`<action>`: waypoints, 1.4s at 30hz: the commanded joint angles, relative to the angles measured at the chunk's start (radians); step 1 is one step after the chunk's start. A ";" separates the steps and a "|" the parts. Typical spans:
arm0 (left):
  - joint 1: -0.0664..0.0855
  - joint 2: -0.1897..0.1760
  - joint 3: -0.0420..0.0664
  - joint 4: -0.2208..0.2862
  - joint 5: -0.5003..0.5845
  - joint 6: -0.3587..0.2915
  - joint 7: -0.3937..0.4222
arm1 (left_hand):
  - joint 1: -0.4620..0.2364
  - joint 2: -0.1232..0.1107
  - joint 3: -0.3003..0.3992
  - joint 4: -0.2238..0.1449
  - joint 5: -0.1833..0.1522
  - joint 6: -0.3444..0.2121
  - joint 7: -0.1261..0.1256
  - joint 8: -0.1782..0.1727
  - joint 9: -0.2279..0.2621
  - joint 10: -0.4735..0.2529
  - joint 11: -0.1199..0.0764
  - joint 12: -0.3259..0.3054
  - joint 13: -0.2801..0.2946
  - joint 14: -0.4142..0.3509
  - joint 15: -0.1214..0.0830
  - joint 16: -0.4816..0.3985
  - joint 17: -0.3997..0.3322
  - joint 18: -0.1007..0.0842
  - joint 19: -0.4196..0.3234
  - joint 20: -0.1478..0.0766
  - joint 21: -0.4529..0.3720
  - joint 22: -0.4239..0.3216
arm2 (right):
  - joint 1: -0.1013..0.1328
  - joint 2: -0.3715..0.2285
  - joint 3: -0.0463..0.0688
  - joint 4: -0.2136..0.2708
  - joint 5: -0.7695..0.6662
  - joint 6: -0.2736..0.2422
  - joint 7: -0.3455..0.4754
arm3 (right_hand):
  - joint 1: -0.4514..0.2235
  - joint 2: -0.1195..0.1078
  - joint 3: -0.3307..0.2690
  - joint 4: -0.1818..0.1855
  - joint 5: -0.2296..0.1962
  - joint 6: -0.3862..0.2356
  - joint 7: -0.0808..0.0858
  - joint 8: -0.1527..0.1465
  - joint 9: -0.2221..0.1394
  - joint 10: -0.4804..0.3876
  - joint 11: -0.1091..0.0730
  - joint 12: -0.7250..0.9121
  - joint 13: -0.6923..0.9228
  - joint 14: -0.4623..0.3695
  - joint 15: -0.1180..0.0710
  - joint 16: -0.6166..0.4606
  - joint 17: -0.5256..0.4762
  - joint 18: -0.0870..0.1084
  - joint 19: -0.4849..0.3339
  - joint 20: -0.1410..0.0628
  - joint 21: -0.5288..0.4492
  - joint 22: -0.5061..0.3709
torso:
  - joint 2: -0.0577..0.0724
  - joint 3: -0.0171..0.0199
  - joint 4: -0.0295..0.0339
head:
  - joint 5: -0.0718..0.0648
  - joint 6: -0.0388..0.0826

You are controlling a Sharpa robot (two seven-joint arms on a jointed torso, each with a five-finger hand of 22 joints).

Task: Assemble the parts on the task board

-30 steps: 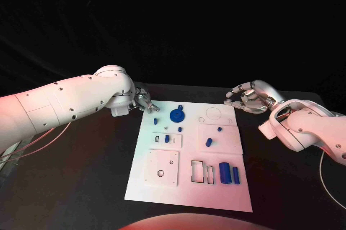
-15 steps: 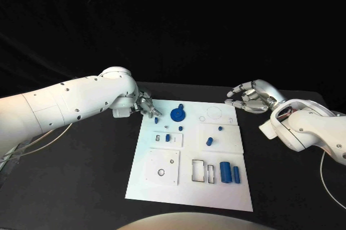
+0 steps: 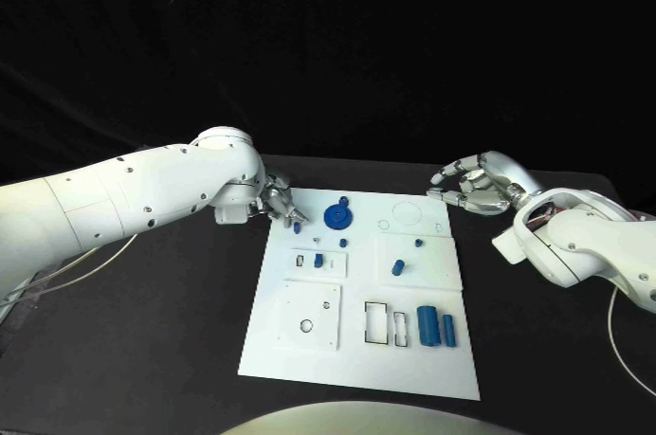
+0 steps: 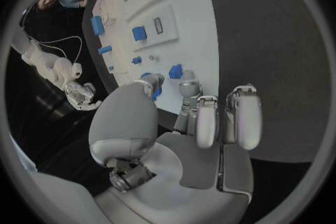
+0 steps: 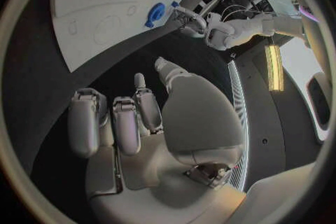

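The white task board (image 3: 308,359) lies mid-table with blue parts on it. A round blue piece with a knob (image 3: 337,214) sits near its far left corner, a small blue peg (image 3: 297,228) just beside it. My left hand (image 3: 278,203) hovers at that corner, fingers spread, fingertips (image 4: 187,88) close to the small peg (image 4: 175,71), holding nothing. My right hand (image 3: 472,184) hangs off the board's far right corner, fingers loosely bent and apart, with nothing in it (image 5: 154,123).
More blue parts lie on the board: a peg in a slot (image 3: 318,261), a short peg (image 3: 396,268), two bars side by side (image 3: 436,328) near the front right. Rectangular cut-outs (image 3: 383,324) and a square plate (image 3: 310,315) are toward the front.
My left hand has crept a little right and nearer, toward the small blue peg. The right hand has stayed where it was.
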State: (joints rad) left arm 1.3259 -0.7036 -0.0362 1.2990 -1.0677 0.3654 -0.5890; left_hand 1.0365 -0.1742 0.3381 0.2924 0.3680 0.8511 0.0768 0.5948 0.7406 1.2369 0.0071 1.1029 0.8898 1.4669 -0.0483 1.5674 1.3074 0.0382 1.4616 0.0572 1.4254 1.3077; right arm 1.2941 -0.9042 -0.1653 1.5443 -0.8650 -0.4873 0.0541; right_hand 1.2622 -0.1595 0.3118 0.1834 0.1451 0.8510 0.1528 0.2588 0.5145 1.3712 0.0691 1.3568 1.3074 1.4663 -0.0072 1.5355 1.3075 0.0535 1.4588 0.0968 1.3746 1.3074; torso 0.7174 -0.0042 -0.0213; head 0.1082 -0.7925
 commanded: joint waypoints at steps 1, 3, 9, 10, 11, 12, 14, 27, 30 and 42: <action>0.000 0.002 0.000 0.004 0.015 0.016 0.000 | 0.013 0.004 0.002 0.000 0.000 0.008 0.000 0.007 -0.002 0.003 -0.004 0.006 0.001 0.104 -0.010 0.003 0.263 0.014 0.006 -0.005 0.006 0.029 | -0.001 0.001 0.000 -0.001 -0.004 0.009 0.004 | 0.008 -0.004 -0.007 -0.001 0.005 0.003 -0.001 0.006 0.001 -0.006 -0.001 -0.004 0.020 0.077 0.001 -0.004 0.143 0.006 -0.007 0.000 -0.005 0.044 | 0.000 -0.0002 0.0001 | 0.001 0.000; 0.000 0.002 0.000 0.003 0.016 0.011 0.000 | 0.020 0.008 0.006 0.000 0.001 0.008 -0.001 0.008 -0.004 0.004 -0.005 0.006 0.001 0.104 -0.010 0.003 0.263 0.014 0.007 -0.006 0.006 0.030 | -0.001 0.001 0.000 -0.001 -0.004 0.009 0.004 | 0.008 -0.004 -0.007 -0.001 0.005 0.003 -0.001 0.006 0.001 -0.006 -0.001 -0.004 0.020 0.077 0.001 -0.004 0.143 0.006 -0.007 0.000 -0.005 0.044 | 0.000 -0.0001 -0.0001 | 0.000 0.001; 0.000 0.003 0.000 0.000 0.014 0.003 -0.001 | 0.043 0.017 0.017 -0.001 0.005 0.007 -0.002 0.010 -0.008 0.003 -0.006 0.005 -0.001 0.104 -0.011 0.003 0.263 0.014 0.006 -0.008 0.006 0.029 | -0.001 0.001 0.000 0.000 -0.003 0.009 0.004 | 0.010 -0.003 -0.009 0.000 0.006 0.003 -0.001 0.006 0.001 -0.006 -0.001 -0.004 0.020 0.077 0.000 -0.004 0.142 0.006 -0.007 0.000 -0.007 0.043 | 0.000 -0.0001 0.0001 | -0.001 0.000; 0.000 0.003 0.000 0.000 0.014 0.002 -0.001 | 0.045 0.018 0.018 -0.001 0.005 0.007 -0.002 0.010 -0.008 0.003 -0.006 0.005 -0.001 0.104 -0.011 0.003 0.263 0.014 0.006 -0.008 0.006 0.029 | -0.001 0.001 0.000 0.000 -0.003 0.009 0.004 | 0.010 -0.003 -0.009 0.000 0.006 0.003 -0.001 0.006 0.001 -0.006 -0.001 -0.004 0.020 0.077 0.000 -0.004 0.142 0.006 -0.007 0.000 -0.007 0.043 | 0.000 -0.0001 0.0003 | -0.001 0.000; 0.000 0.003 0.000 -0.001 0.015 0.002 0.000 | 0.054 0.019 0.021 -0.002 0.005 0.007 -0.002 0.012 -0.009 0.003 -0.007 0.004 -0.003 0.104 -0.012 0.003 0.263 0.014 0.006 -0.008 0.006 0.030 | -0.001 0.001 0.000 0.000 -0.003 0.009 0.004 | 0.010 -0.003 -0.009 0.000 0.006 0.003 -0.001 0.006 0.001 -0.006 -0.001 -0.004 0.020 0.077 0.000 -0.004 0.142 0.006 -0.007 0.000 -0.007 0.043 | 0.000 -0.0002 0.0003 | -0.001 0.000; 0.000 0.003 0.000 -0.001 0.016 0.002 0.000 | 0.061 0.021 0.024 -0.002 0.006 0.007 -0.002 0.013 -0.010 0.003 -0.007 0.005 -0.002 0.104 -0.012 0.003 0.263 0.013 0.007 -0.008 0.006 0.030 | -0.001 0.001 0.000 0.000 -0.003 0.009 0.004 | 0.010 -0.003 -0.009 0.000 0.006 0.003 -0.001 0.006 0.001 -0.006 -0.001 -0.004 0.020 0.077 0.000 -0.004 0.142 0.006 -0.007 0.000 -0.007 0.043 | 0.000 -0.0002 0.0002 | -0.002 0.000; 0.000 0.004 0.000 -0.001 0.019 0.003 0.000 | 0.070 0.022 0.028 -0.003 0.006 0.007 -0.003 0.014 -0.011 0.004 -0.007 0.006 -0.001 0.104 -0.012 0.003 0.263 0.013 0.007 -0.009 0.006 0.030 | -0.001 0.001 0.000 0.000 -0.003 0.009 0.004 | 0.010 -0.003 -0.009 0.000 0.006 0.003 -0.001 0.006 0.001 -0.006 -0.001 -0.004 0.020 0.077 0.000 -0.004 0.142 0.006 -0.007 0.000 -0.007 0.043 | 0.000 -0.0003 0.0000 | -0.002 -0.001; 0.000 0.011 0.000 -0.008 0.030 0.008 0.002 | 0.116 0.024 0.042 -0.004 0.004 0.005 -0.004 0.020 -0.016 0.004 -0.009 0.006 -0.003 0.104 -0.014 0.003 0.263 0.013 0.007 -0.010 0.007 0.032 | -0.001 0.001 0.000 0.000 -0.003 0.009 0.005 | 0.010 -0.002 -0.009 0.001 0.006 0.003 -0.001 0.007 0.001 -0.006 -0.001 -0.004 0.019 0.077 0.000 -0.004 0.142 0.006 -0.007 0.000 -0.008 0.042 | 0.001 -0.0002 0.0001 | -0.001 -0.006; 0.000 0.013 -0.001 -0.010 0.031 0.008 0.003 | 0.116 0.024 0.042 -0.004 0.004 0.005 -0.004 0.020 -0.016 0.004 -0.009 0.006 -0.003 0.104 -0.014 0.003 0.263 0.013 0.007 -0.010 0.007 0.032 | -0.001 0.001 0.000 0.000 -0.003 0.009 0.005 | 0.010 -0.002 -0.009 0.001 0.006 0.003 -0.001 0.007 0.001 -0.006 -0.001 -0.004 0.019 0.077 0.000 -0.004 0.142 0.006 -0.007 0.000 -0.008 0.042 | 0.001 -0.0005 -0.0001 | -0.002 -0.008; -0.001 0.015 -0.001 -0.015 0.059 -0.001 0.009 | 0.271 0.056 0.185 -0.035 0.006 -0.014 -0.007 0.042 -0.024 0.008 -0.013 0.002 -0.009 0.104 -0.018 0.003 0.263 0.012 0.009 -0.015 0.009 0.039 | -0.001 0.002 0.000 0.000 -0.003 0.008 0.005 | 0.010 -0.002 -0.009 0.001 0.006 0.003 -0.001 0.007 0.001 -0.006 -0.001 -0.004 0.019 0.077 0.000 -0.004 0.142 0.006 -0.007 0.000 -0.008 0.042 | 0.000 -0.0004 0.0004 | -0.003 -0.009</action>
State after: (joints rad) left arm 1.3254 -0.6910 -0.0377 1.2836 -1.0323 0.3641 -0.5882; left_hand 1.2899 -0.1298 0.5230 0.2609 0.3667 0.8395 0.0733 0.6295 0.7123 1.2440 -0.0001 1.1068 0.8809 1.4668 -0.0625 1.5674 1.3073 0.0381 1.4687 0.0501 1.4292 1.3074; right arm 1.2938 -0.9032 -0.1653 1.5438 -0.8642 -0.4872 0.0539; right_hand 1.2622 -0.1595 0.3063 0.1835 0.1451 0.8510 0.1528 0.2588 0.5149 1.3713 0.0691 1.3568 1.3081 1.4663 -0.0072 1.5355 1.3073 0.0535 1.4588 0.0968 1.3705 1.3079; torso 0.7176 -0.0046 -0.0210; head 0.1056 -0.8005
